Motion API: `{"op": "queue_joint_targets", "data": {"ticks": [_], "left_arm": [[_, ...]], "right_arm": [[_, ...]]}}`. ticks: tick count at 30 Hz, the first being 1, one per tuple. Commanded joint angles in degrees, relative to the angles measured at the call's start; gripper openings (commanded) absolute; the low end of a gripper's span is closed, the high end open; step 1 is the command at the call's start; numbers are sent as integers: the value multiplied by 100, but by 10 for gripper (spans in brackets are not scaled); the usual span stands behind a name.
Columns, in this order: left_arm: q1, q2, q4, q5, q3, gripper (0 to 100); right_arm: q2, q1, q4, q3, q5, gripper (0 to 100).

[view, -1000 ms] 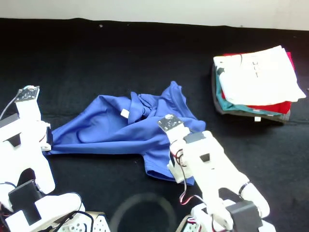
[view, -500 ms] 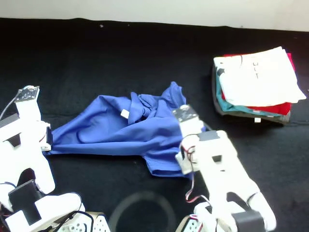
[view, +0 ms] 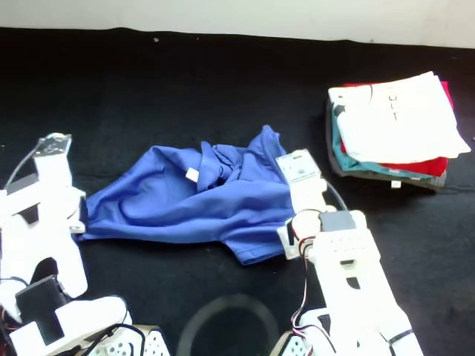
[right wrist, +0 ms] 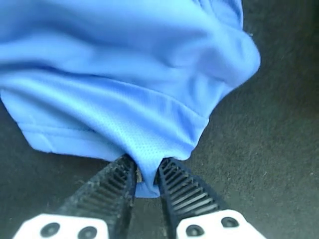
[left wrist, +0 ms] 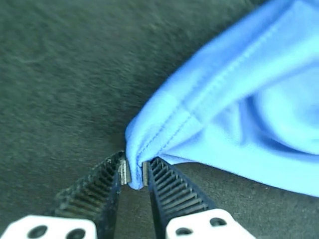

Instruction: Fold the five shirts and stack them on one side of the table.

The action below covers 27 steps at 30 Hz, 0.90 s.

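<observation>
**Q:** How did the jaws stand?
**A:** The left gripper (left wrist: 133, 174) was closed to a slit on a hemmed corner of the blue shirt (view: 193, 200). The right gripper (right wrist: 146, 181) was likewise pinched on a hem fold.
**Q:** And the surface?
**A:** A black table (view: 148, 89), with a pale wall (view: 223, 13) at 12 o'clock. The shirt lay crumpled at centre, and the folded stack (view: 390, 130) sat at 2 o'clock.
**Q:** The arms?
**A:** The left arm (view: 44, 215) stood at 8 o'clock and the right arm (view: 338, 252) at 5 o'clock, each meeting a shirt edge.

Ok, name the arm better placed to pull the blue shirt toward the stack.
Right, probably: the right gripper pinches the blue shirt nearest the stack; the left gripper holds the far corner.
</observation>
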Motion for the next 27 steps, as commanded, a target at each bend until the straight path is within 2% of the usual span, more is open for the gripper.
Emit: {"op": "queue_joint_targets", "data": {"ticks": [1, 6, 8, 11, 19, 23, 27], "left_arm": [[198, -84, 26, 26, 22, 10], [215, -312, 281, 26, -409, 10], [224, -629, 756, 53, -831, 10], [251, -1235, 1512, 510, -1578, 10], [1024, -2281, 3253, 1002, -3486, 10], [1007, -2431, 3622, 1002, -4462, 10], [699, -2431, 3833, 1002, -5402, 10]], "right_arm": [[-207, 101, -57, -4, 62, 5], [-321, 453, 426, -1209, 149, 5], [-312, 602, 725, -2070, 255, 5], [-136, 725, 1209, -3363, 299, 5], [523, 1015, 2044, -6193, 299, 5], [567, 1042, 2598, -7486, 369, 5], [514, 1051, 2914, -8418, 659, 5]]}}
